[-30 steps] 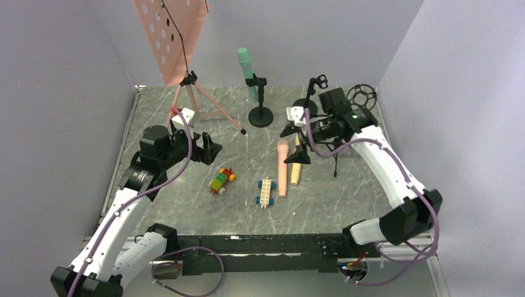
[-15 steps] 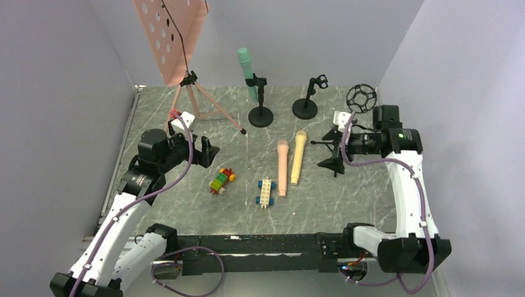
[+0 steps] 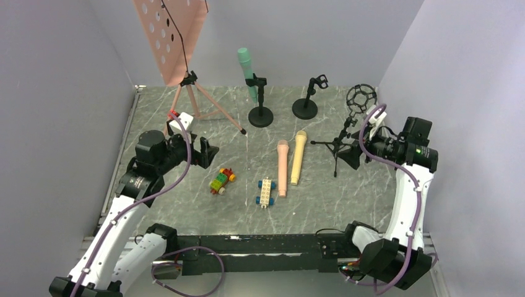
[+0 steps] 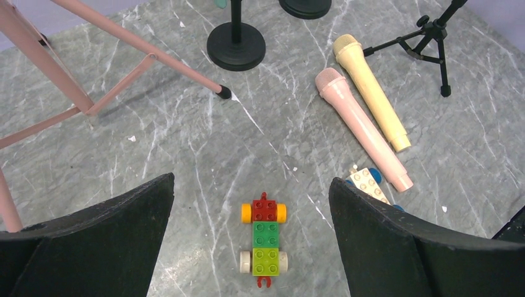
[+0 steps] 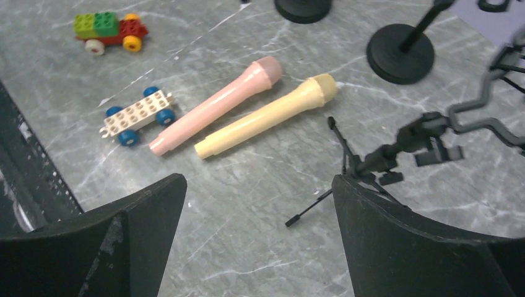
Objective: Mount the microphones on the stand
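Mint green microphone [image 3: 247, 74]: is being carried upright in the clip of a round-based stand [image 3: 260, 116] at the far side of the tabletop [image 3: 186, 204]; this one is being judged as done.
Salmon pink microphone [image 3: 282, 168]: is lying flat mid-tabletop, touched by neither hand.
Tan-yellow microphone [image 3: 298, 156]: is lying just beside the pink one, on its right, nearly parallel to it.
Long axes: both are running near-to-far, rounded heads toward the far wall, tails toward the arm bases.
Empty stands: a second round-based stand [image 3: 306, 108] is waiting unfilled behind the two heads; a tripod stand [image 3: 337, 145] with a ring mount is standing to their right.
Right hand [image 3: 354, 158]: is being held wide open with nothing in it; the microphones are lying to its left, with the tripod stand between.
Left hand [image 3: 207, 151]: is being held fully open with nothing in it; the microphones are lying to its right, beyond a multicoloured brick car [image 3: 221, 180].
Nearer arm: the right is being judged closer to the tan-yellow microphone; a grip across the shaft is being favoured.
Other items: a white brick car [image 3: 265, 192] is sitting just beside the pink tail; a pink music stand [image 3: 170, 37] is standing far left.
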Robot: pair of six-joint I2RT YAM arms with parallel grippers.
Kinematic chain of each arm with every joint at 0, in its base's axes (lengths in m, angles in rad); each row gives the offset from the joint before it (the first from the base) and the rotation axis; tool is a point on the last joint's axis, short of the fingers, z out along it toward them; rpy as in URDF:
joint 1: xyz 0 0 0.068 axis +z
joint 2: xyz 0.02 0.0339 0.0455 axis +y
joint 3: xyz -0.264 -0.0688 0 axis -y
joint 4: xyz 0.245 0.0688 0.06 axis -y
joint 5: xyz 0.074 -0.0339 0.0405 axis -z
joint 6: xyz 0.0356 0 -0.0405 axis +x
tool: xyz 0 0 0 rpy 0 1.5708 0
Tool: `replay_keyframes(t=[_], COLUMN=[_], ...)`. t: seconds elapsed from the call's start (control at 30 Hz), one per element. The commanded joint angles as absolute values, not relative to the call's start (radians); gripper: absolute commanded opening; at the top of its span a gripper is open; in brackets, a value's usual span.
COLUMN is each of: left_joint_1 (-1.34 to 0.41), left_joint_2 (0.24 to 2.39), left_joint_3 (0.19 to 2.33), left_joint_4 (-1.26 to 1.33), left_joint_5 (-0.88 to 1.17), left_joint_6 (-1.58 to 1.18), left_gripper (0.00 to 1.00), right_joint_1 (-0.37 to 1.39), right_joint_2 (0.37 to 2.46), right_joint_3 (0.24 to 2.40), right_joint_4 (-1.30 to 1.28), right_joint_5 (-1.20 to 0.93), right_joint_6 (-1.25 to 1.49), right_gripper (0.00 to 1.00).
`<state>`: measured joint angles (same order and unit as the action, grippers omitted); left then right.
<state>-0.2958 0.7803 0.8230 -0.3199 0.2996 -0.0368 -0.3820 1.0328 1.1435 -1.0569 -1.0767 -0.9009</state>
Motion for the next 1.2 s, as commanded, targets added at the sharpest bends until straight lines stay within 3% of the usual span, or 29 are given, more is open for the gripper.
replay_keyframes(t=[0.0,0.1,0.2,0.47,0.63,0.93,1.17], left_joint_1=[-0.29,-0.291,-0.291,-0.288,-0.287,-0.284,-0.281], left_joint_2=[0.761,0.765,0.764,0.771,0.78,0.788,0.796], left_joint_3=[0.823,0.826,0.827,0.826,0.827,0.827,0.827], left_joint_4=[-0.288,-0.292,-0.294,-0.296,-0.295,-0.292,-0.294], left_joint_5=[0.333,0.335,0.333,0.337,0.34,0.342,0.345], left_joint_6=[-0.021,-0.019,-0.017,-0.014,-0.015,-0.017,-0.018], left_gripper=[0.99,0.99,0.99,0.99,0.99,0.99,0.99], right_joint_1=[-0.42,-0.445,-0.478,-0.518,-0.517,-0.47,-0.421], right_joint_2=[1.041,1.05,1.059,1.1,1.128,1.204,1.236], right_joint_3=[1.136,1.108,1.049,0.93,0.838,0.771,0.723], right_joint_4=[-0.848,-0.698,-0.532,-0.276,-0.108,0.103,0.247], right_joint_5=[-1.055,-0.982,-0.907,-0.792,-0.854,-0.973,-0.95], right_joint_6=[-0.694,-0.537,-0.351,-0.052,0.051,-0.053,-0.079], right_gripper=[0.92,0.92,1.0,1.0,1.0,1.0,0.93])
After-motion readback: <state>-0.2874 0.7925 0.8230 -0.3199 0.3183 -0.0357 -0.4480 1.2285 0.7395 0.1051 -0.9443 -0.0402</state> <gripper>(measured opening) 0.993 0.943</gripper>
